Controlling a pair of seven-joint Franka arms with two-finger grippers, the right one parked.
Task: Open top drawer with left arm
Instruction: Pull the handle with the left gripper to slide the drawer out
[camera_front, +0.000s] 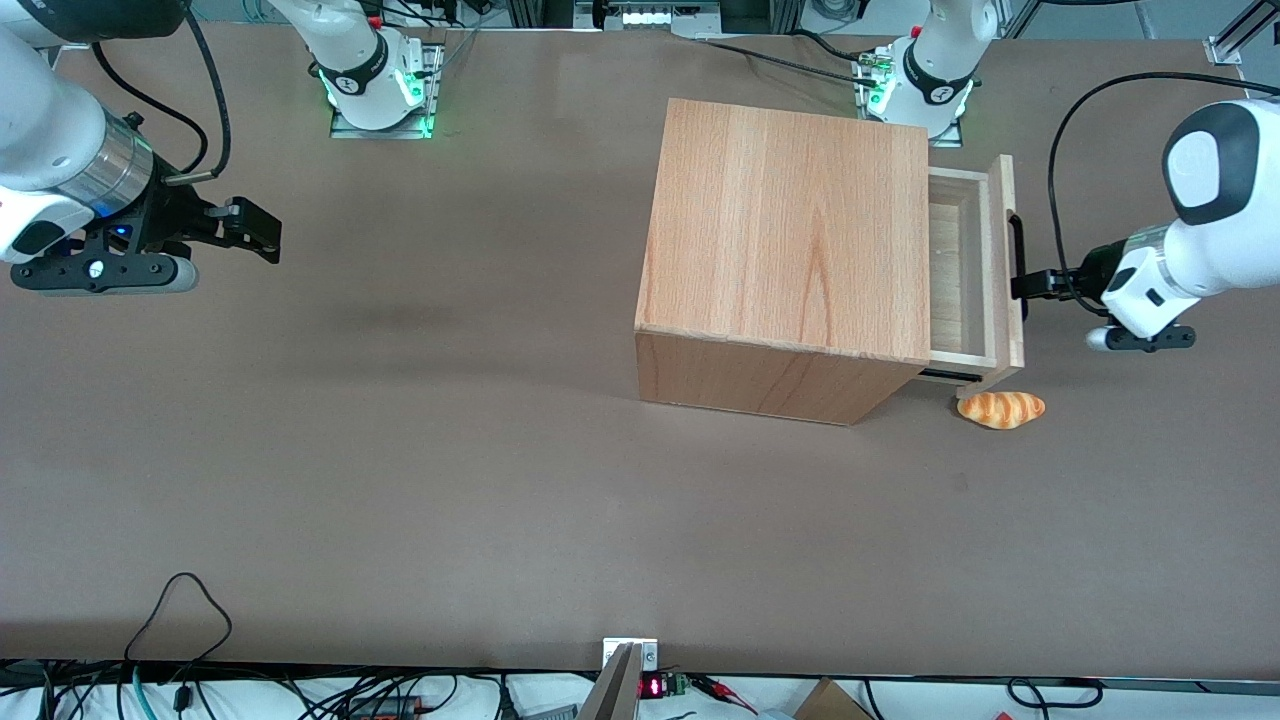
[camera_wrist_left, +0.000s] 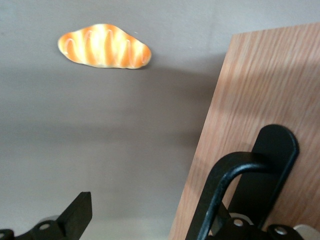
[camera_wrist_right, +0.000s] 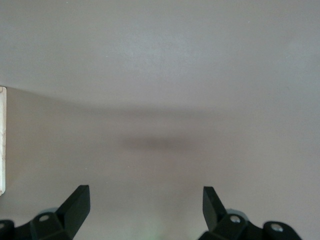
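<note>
The beech cabinet (camera_front: 790, 230) stands on the brown table (camera_front: 400, 480). Its top drawer (camera_front: 1005, 230) is slid partly out toward the working arm's end, and its bare inside shows. My left arm's gripper (camera_front: 1035, 284) is at the drawer's black bar handle (camera_front: 1016, 245). In the left wrist view the wood front panel (camera_wrist_left: 260, 90) and the handle (camera_wrist_left: 225, 185) are very close. The gripper (camera_wrist_left: 145, 205) is open: one black finger (camera_wrist_left: 77, 215) stands away from the panel, and the other is hidden by the handle.
An orange striped bread roll (camera_front: 1001, 408) (camera_wrist_left: 104, 46) lies on the table just in front of the pulled-out drawer front, nearer the front camera than the gripper. Cables trail along the table's near edge.
</note>
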